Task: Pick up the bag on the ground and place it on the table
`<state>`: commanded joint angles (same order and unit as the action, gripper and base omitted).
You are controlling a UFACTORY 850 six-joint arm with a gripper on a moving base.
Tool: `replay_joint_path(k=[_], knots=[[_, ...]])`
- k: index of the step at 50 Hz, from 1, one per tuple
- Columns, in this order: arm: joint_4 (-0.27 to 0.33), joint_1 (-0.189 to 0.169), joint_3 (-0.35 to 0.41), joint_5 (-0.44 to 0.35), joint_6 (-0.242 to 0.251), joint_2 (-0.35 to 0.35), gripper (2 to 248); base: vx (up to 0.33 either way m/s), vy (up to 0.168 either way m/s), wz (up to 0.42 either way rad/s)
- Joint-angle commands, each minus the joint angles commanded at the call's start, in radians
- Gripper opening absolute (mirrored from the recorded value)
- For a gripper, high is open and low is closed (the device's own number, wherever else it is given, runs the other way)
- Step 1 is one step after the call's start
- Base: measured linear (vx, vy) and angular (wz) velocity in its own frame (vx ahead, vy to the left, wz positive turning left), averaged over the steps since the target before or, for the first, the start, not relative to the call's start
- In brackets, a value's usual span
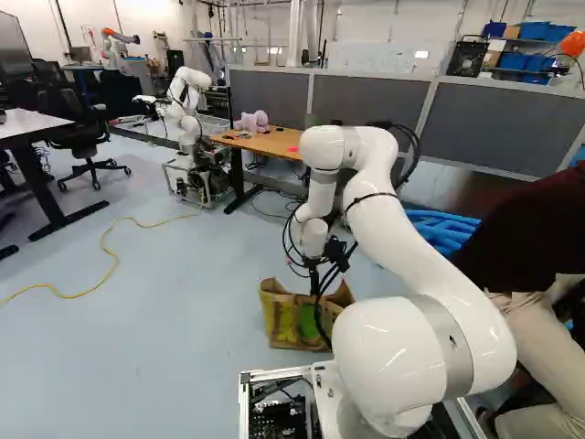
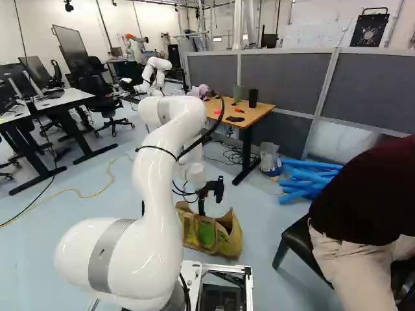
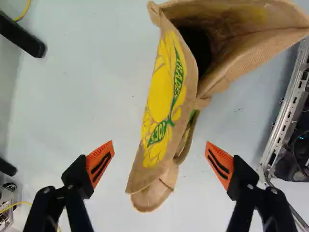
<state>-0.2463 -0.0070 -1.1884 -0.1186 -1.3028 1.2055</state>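
Pincer (image 2: pixel 201 206) stands wide, orange pads (image 3: pixel 100 163) well apart, and look, the tan shopping bag's (image 3: pixel 161 111) narrow end shows between them, its mouth gaping ahead! It's on the floor (image 1: pixel 164 320), near the metal frame (image 3: pixel 285 108); beyond, the wooden surface (image 2: pixel 262 114) carries a dark cup (image 2: pixel 253 98).

Tan bag (image 3: pixel 166 111), patterned in yellow and green

There is one bag (image 3: pixel 166 111) — and there are two fingers (image 3: pixel 244 183), with one orange pad (image 3: pixel 219 163) on each. One wooden worktop (image 2: pixel 260 113) carries two cups (image 2: pixel 253 98) — one green, one black — and one plush toy (image 1: pixel 251 123).
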Motion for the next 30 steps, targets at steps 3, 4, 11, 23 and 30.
replay_joint_path(k=[3,4,11,23,30], knots=[[0.0,0.0,-0.009,0.0,0.0,0.012,247,0.0,0.0,0.0],[0.0,0.0,-0.012,0.0,0.0,0.015,247,0.0,0.0,0.0],[0.0,0.0,-0.034,0.0,0.0,0.042,247,0.0,0.0,0.0],[0.0,0.0,-0.073,0.0,0.0,0.088,247,0.0,0.0,0.0],[0.0,0.0,-0.096,0.0,0.0,0.115,247,0.0,0.0,0.0]])
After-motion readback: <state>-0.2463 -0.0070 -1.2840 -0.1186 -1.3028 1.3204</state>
